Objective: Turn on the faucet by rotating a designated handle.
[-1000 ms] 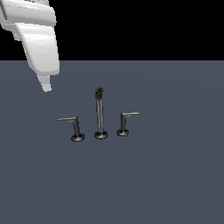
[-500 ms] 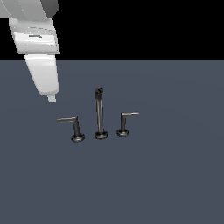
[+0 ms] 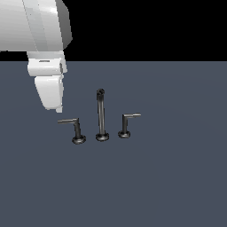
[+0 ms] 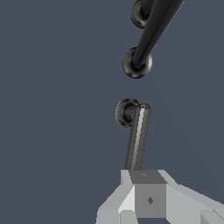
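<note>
The faucet is a small dark metal set on the grey surface, with a tall upright spout (image 3: pixel 101 114) between two L-shaped levers. The handle (image 3: pixel 74 127) with the longer thin arm stands on the exterior view's left. The shorter mirror-image lever (image 3: pixel 127 124) stands on the right. My gripper (image 3: pixel 58 108) hangs just above and behind the tip of the handle's arm, apart from it; its fingers look pressed together and empty. In the wrist view the handle's arm (image 4: pixel 137 138) runs from its round base to just in front of my gripper (image 4: pixel 145 176), with the spout (image 4: pixel 153 33) beyond.
The faucet stands alone on a flat dark grey surface (image 3: pixel 177 177). My white arm (image 3: pixel 37 35) fills the upper left of the exterior view. The other lever's base (image 4: pixel 140 13) shows at the edge of the wrist view.
My gripper has come down and toward the exterior view's right, closing on the tip of the handle's arm. The faucet parts have not moved.
</note>
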Controlling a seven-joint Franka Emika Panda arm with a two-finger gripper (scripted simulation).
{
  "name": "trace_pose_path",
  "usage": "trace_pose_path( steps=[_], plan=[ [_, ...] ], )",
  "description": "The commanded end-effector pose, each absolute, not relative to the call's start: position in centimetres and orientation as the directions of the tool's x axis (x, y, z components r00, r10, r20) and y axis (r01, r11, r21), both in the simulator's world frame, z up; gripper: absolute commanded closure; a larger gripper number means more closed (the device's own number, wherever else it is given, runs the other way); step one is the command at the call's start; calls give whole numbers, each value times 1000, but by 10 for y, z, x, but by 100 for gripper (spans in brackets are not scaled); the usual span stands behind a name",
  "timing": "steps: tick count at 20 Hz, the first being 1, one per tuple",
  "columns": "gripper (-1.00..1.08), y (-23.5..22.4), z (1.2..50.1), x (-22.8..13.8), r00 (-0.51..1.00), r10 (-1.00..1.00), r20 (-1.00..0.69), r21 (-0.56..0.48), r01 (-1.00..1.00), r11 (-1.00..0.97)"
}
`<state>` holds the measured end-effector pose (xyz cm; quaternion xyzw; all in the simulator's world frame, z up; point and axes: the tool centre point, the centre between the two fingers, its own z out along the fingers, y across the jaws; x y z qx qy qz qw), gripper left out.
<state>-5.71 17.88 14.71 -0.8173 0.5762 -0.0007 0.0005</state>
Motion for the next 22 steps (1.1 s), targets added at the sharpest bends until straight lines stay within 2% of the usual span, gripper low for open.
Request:
trace_pose_path(
  steps=[1, 12, 22],
  plan=[
    [108, 179, 136, -48, 299, -954, 2, -1, -954, -299],
    [108, 177, 102, -19, 180, -984, 2, 0, -984, -180],
    [108, 176, 98, -14, 163, -987, 0, 0, -987, -163]
  ],
)
